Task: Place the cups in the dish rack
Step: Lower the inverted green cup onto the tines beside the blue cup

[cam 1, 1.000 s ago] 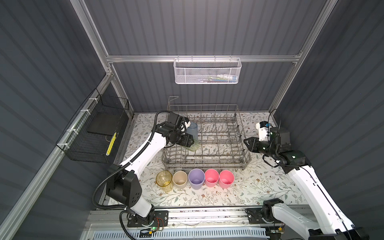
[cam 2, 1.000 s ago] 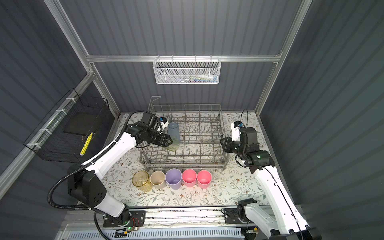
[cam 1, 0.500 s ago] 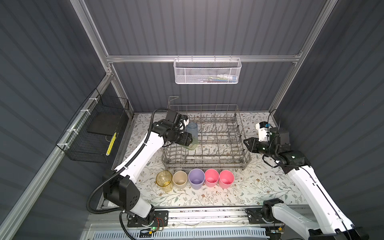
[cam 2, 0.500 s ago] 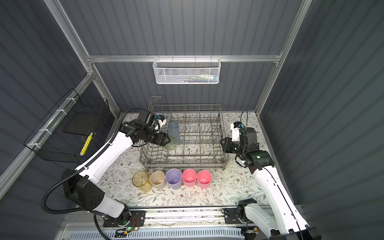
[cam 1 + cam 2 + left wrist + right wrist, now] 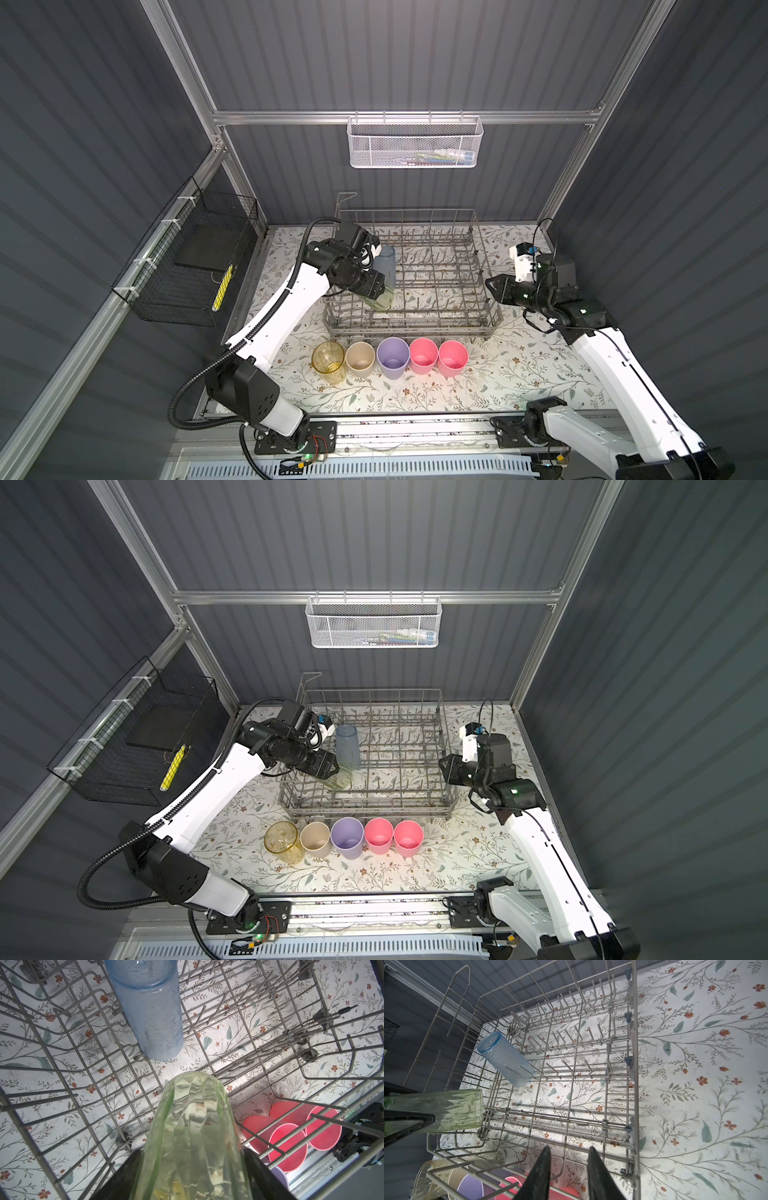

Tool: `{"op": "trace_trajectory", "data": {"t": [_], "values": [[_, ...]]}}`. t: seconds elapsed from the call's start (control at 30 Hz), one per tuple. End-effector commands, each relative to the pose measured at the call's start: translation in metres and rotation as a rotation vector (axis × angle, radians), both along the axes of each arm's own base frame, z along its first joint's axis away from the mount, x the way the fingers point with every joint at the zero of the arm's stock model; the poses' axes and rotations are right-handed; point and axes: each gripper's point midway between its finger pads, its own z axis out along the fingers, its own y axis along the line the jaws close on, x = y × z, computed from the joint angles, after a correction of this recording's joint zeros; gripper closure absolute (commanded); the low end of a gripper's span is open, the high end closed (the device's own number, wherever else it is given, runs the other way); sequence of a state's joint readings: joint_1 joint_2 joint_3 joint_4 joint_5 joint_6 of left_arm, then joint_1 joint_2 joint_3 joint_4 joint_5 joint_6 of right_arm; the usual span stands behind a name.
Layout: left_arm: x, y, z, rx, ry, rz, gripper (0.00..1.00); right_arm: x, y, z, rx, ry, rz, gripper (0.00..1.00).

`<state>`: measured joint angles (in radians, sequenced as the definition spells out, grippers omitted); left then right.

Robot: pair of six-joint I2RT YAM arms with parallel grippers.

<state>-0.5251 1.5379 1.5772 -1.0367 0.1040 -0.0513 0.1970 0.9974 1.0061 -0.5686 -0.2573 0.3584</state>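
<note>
Cups first. Got the clear green cup (image 5: 193, 1126) pinched in the left gripper (image 5: 192, 1153), tilted, hanging over the left front part of the dish rack (image 5: 436, 328). Then blue-grey cup (image 5: 385, 266) already in the rack, bottom up on the tines just behind the green one. Other five out front on the floral table (image 5: 519, 374), mouths up, shoulder to shoulder in a row: yellow cup (image 5: 329, 365), beige cup (image 5: 360, 357), lavender cup (image 5: 393, 361), pink cup (image 5: 423, 359), second pink cup (image 5: 453, 360). And right gripper (image 5: 570, 1152) parked at the rack's right wall, jaws partly apart, nothing between them. Further out: white mesh basket (image 5: 415, 143) on back wall, black wire basket (image 5: 183, 266) on left wall.
</note>
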Motion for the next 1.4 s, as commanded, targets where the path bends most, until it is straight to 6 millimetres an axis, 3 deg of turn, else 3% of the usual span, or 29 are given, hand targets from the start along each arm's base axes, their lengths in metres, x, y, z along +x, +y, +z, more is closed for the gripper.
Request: {"op": "trace_trajectory", "data": {"t": [0.0,0.4,1.07,1.37], "values": [[-0.001,-0.005,-0.004,0.010,0.012,-0.033,0.85,0.003,0.001,-0.001,0.006,-0.007,0.003,0.68],[0.012,-0.027,-0.021,-0.020,0.039,-0.063,0.85,0.005,0.001,-0.007,0.004,0.004,0.005,0.68],[0.025,-0.019,-0.068,0.171,0.101,-0.019,0.85,0.008,0.001,-0.022,-0.001,0.033,0.006,0.67],[0.027,-0.022,-0.079,0.215,0.118,-0.012,0.78,0.008,0.000,-0.028,-0.004,0.051,0.000,0.66]]}}
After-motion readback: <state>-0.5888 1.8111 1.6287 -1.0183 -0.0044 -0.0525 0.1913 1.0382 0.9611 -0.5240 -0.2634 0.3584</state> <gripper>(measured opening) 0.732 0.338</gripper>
